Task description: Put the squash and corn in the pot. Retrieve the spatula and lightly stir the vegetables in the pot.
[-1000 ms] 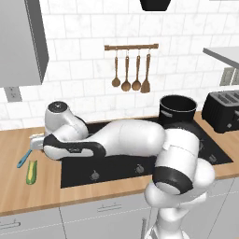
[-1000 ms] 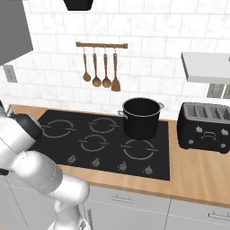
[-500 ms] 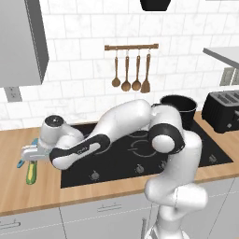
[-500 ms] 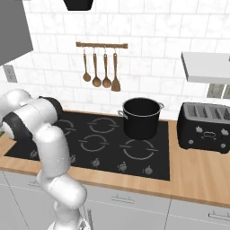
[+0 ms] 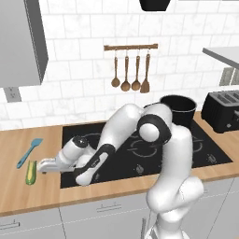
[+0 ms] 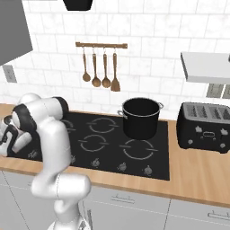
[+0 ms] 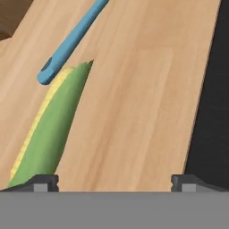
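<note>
Wooden counter [image 7: 134, 89] holds the corn [image 7: 49, 129] just beside the wide-spread tool [image 7: 114, 182].

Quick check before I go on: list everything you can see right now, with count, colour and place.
corn: 1, yellow with green husk, on the wooden counter left of the cooktop
spatula: 1, light blue, on the counter just behind the corn
pot: 1, black with silvery rim, on the cooktop's rear right burner
cooktop: 1, black, set into the counter
toaster: 1, black, on the counter right of the cooktop
wooden utensils: 4, brown, hanging from a wall rail
wall outlet: 1, white, on the tiles at left
hand: 1, white, open, low over the counter beside the corn
</note>
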### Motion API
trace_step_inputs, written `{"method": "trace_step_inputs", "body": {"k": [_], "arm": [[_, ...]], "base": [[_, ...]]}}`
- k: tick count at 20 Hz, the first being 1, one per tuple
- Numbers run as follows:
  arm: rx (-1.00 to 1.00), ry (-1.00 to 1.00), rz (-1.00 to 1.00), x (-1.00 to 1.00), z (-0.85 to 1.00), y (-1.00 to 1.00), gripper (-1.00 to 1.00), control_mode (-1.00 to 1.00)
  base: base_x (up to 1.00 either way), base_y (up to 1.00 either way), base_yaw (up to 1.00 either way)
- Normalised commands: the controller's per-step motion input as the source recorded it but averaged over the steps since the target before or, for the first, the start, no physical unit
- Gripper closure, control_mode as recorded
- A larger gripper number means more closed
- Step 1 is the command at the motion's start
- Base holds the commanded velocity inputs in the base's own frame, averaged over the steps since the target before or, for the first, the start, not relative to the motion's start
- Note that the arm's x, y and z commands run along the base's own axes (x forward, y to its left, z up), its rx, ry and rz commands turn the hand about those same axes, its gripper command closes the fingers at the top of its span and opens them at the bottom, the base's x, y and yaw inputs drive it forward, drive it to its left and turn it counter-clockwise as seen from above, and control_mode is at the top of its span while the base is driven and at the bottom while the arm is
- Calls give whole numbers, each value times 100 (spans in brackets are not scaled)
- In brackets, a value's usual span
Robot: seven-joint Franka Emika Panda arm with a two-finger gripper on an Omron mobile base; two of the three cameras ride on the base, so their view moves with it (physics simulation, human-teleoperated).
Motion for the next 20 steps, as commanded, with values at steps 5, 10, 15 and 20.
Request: {"method": "trace_step_inputs", "body": {"k": [5, 10, 15, 20], "arm": [[0, -2, 0, 0, 41, 67, -100, -100], [-2, 0, -6, 10, 40, 50, -100, -100], [-12, 1, -10, 23, 4, 38, -100, -100], [-15, 4, -13, 31, 0, 32, -100, -100]], "base": [[0, 0, 0], [0, 0, 0], [0, 0, 0], [0, 0, 0]]}}
